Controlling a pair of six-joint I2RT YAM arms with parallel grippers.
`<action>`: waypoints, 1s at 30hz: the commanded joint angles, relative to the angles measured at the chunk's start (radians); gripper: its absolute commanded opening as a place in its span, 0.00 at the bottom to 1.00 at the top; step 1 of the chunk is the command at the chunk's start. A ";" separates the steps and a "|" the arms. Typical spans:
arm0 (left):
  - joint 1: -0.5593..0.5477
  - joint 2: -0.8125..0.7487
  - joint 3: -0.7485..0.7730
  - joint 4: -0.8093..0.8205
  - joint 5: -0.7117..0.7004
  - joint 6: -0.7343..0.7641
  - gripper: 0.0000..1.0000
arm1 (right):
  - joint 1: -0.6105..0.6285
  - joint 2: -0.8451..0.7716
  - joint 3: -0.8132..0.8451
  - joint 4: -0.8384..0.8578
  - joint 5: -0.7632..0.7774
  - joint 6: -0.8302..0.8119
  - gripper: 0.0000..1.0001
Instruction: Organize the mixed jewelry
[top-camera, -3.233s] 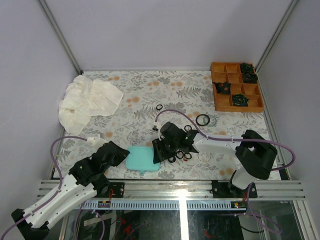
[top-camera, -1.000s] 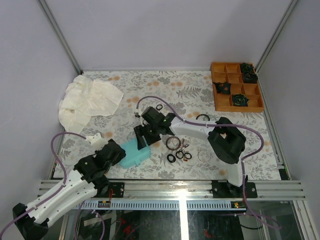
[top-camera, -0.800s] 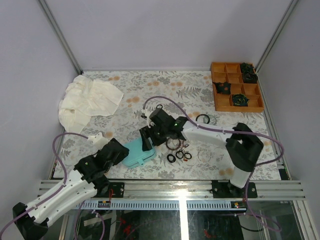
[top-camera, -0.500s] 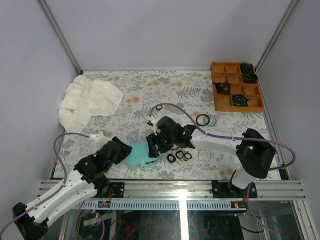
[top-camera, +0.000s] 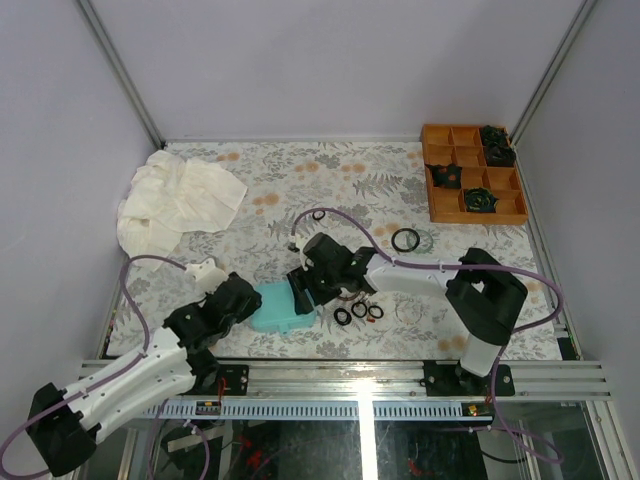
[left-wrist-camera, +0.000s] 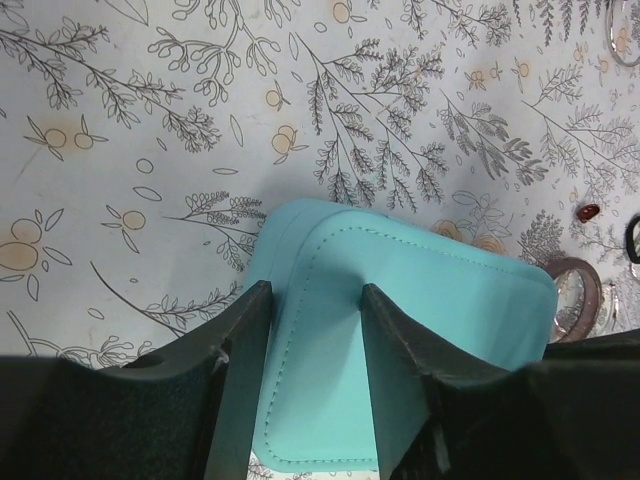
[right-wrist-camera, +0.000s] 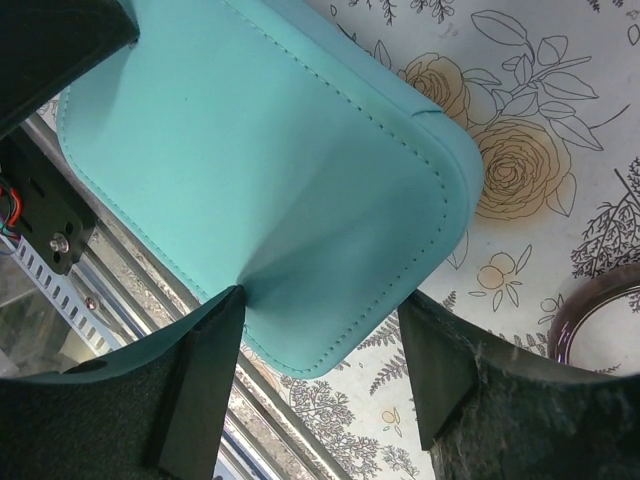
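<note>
Opening the teal case (top-camera: 272, 305): right claw (right-wrist-camera: 320, 298) straddling its corner, left claw (left-wrist-camera: 314, 291) straddling it, jaws apart; lid-lifting likely coming next.

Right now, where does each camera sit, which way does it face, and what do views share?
Top external: above and behind the bases, looking down on the table; both arms show.
Left wrist: looks forward and down at the teal case; left gripper shows.
Right wrist: looks back toward the near rail over the case; right gripper shows.
Shared: all three see the case.
</note>
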 joint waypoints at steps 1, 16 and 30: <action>-0.004 0.041 0.037 0.217 0.047 0.015 0.37 | 0.016 0.039 0.064 0.100 -0.012 -0.013 0.68; 0.143 0.164 0.061 0.355 0.145 0.168 0.34 | 0.012 0.071 0.224 -0.078 0.174 -0.130 0.91; 0.277 0.270 0.084 0.465 0.243 0.257 0.34 | -0.070 -0.063 0.203 -0.103 0.145 -0.202 1.00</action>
